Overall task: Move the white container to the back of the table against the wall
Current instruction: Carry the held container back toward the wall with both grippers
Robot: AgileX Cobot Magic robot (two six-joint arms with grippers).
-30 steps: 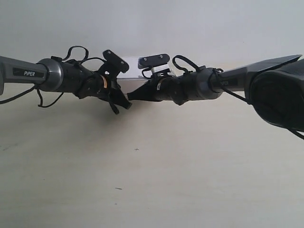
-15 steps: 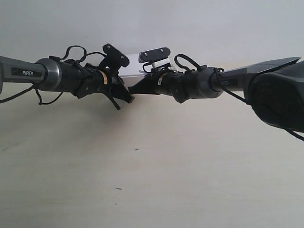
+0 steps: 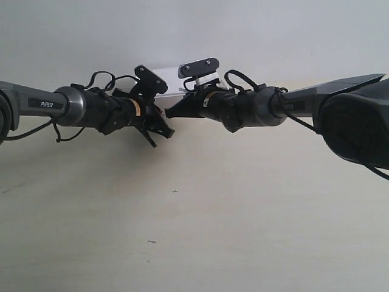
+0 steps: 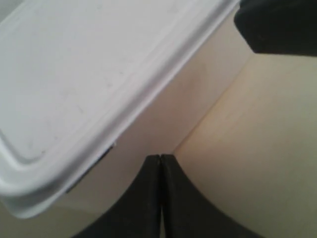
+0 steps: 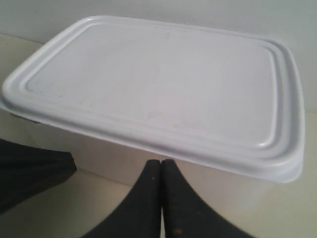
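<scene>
The white container (image 3: 168, 89) sits far back on the table (image 3: 213, 219), close to the wall (image 3: 194, 30), mostly hidden behind both wrists. In the left wrist view its rimmed lid (image 4: 89, 74) overhangs the body, and my left gripper (image 4: 160, 156) is shut, empty, with its tips at the container's side wall. My right gripper (image 5: 161, 161) is also shut and empty, tips pressed to the side wall under the lid (image 5: 158, 84). In the exterior view the two arms' grippers (image 3: 165, 129) (image 3: 171, 111) meet in front of the container.
The other arm's gripper (image 4: 277, 25) shows as a dark shape in the left wrist view, and as a dark shape (image 5: 29, 173) in the right wrist view. A large black housing (image 3: 358, 121) fills the exterior view's right edge. Tiny dark specks (image 3: 175, 191) mark the table.
Both shut grippers and the container have shifted back toward the wall. The arm at the exterior view's left has reached further toward the middle.
</scene>
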